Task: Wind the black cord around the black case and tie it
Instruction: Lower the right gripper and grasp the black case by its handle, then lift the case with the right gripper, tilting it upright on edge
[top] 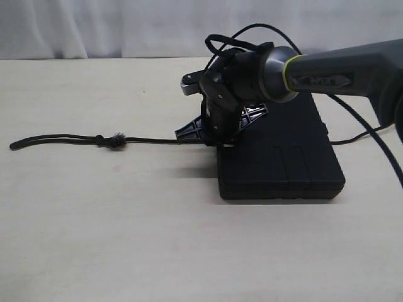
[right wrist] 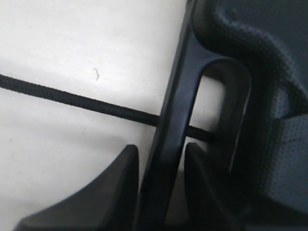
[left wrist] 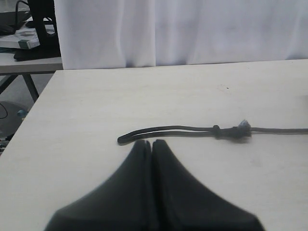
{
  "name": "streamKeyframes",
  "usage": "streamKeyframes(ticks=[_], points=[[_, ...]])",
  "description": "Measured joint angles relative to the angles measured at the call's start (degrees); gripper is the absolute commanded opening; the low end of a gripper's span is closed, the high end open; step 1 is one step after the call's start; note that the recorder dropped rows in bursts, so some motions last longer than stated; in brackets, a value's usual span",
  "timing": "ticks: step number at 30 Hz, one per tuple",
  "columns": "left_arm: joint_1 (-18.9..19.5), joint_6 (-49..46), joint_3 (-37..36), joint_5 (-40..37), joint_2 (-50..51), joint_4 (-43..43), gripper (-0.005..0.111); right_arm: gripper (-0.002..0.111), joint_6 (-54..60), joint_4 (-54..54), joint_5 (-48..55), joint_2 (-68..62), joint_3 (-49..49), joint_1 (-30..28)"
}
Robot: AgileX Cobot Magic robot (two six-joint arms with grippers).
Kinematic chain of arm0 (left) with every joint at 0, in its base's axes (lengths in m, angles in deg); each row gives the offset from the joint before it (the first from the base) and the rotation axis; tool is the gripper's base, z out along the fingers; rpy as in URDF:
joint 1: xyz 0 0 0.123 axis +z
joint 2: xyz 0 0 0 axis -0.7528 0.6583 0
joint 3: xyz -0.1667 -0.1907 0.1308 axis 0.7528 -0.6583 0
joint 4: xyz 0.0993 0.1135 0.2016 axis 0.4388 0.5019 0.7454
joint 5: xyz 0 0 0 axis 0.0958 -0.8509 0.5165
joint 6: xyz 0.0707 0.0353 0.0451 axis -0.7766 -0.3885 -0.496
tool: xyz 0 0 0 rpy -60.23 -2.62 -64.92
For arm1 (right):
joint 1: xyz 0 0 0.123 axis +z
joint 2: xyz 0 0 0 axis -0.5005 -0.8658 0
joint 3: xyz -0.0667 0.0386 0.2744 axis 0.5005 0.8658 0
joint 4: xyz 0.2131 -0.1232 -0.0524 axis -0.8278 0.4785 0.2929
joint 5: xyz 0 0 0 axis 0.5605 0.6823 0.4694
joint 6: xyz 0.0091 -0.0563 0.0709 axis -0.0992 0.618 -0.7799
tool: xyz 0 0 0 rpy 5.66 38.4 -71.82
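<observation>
The black case (top: 283, 157) lies flat on the pale table, its handle end facing left. The black cord (top: 63, 139) stretches left from that end, with a knot and grey tuft (top: 112, 140). My right gripper (top: 217, 135) reaches down over the handle end. In the right wrist view the right gripper (right wrist: 161, 149) stands open astride the handle bar (right wrist: 178, 96), with a slim gap on each side. The cord (right wrist: 72, 98) passes under that bar into the slot. My left gripper (left wrist: 151, 142) is shut on nothing, held well above the table.
The right arm (top: 340, 72) stretches in from the right above the case, with smooth black cables (top: 371, 141) looping behind it. A white curtain (left wrist: 183, 29) hangs behind the table. The table's left edge (left wrist: 33, 108) drops off to a floor and stands.
</observation>
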Motion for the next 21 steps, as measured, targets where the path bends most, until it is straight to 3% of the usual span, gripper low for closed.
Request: streamKeyframes(ticks=[8, 10, 13, 21], points=[[0.0, 0.0, 0.0, 0.0, 0.0, 0.0, 0.000, 0.029, 0.0, 0.1, 0.0, -0.8, 0.0, 0.0], [0.0, 0.0, 0.0, 0.0, 0.0, 0.0, 0.000, 0.022, 0.0, 0.4, -0.1, -0.8, 0.0, 0.0], [0.0, 0.0, 0.0, 0.0, 0.0, 0.0, 0.000, 0.004, -1.0, 0.1, 0.0, -0.8, 0.0, 0.0], [0.0, 0.0, 0.0, 0.0, 0.0, 0.0, 0.000, 0.004, -1.0, -0.3, 2.6, 2.3, 0.2, 0.0]])
